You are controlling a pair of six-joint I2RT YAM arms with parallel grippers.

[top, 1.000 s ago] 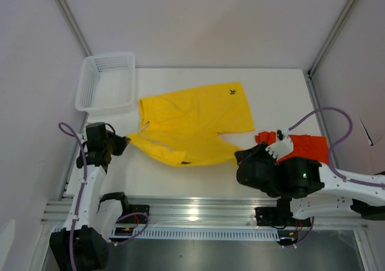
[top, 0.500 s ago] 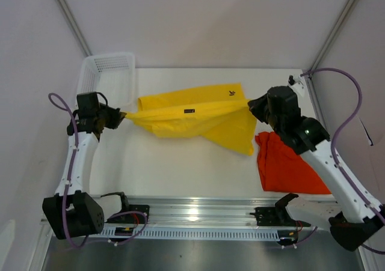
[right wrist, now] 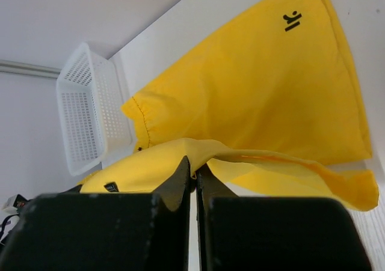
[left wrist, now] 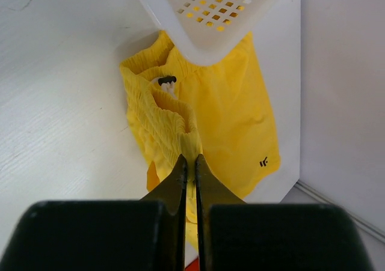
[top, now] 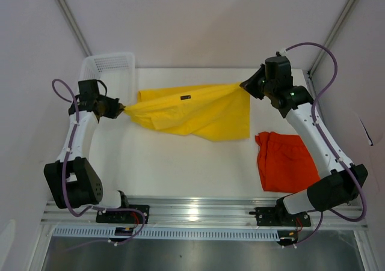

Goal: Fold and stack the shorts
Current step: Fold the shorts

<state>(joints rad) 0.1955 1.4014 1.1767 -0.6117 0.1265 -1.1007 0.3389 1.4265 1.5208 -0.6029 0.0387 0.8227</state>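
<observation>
Two shorts are seen on the white table (top: 180, 163). The yellow shorts (top: 192, 112) are held stretched between both arms, across the far half of the table. The left gripper (top: 120, 109) is clamped on the waistband end at the left, just beside the basket (top: 108, 63). In the left wrist view its fingers (left wrist: 180, 175) are pressed together on a gathered yellow fold, with the white drawstring (left wrist: 165, 83) lying just beyond. The right gripper (top: 243, 83) is clenched on a corner of the fabric at the right, near the back edge of the table. In the right wrist view a thin yellow edge is pinched between its tips. The cloth is pulled taut along its upper edge, while the lower part sags and lies folded over on the table. A small black tag (top: 185, 97) is shown on the upper layer, and a black logo (right wrist: 292, 20) is seen on the layer lying flat beneath. The orange shorts (top: 287, 169) are lying flat at the near right of the table, apart from the yellow shorts and touched by neither gripper.
</observation>
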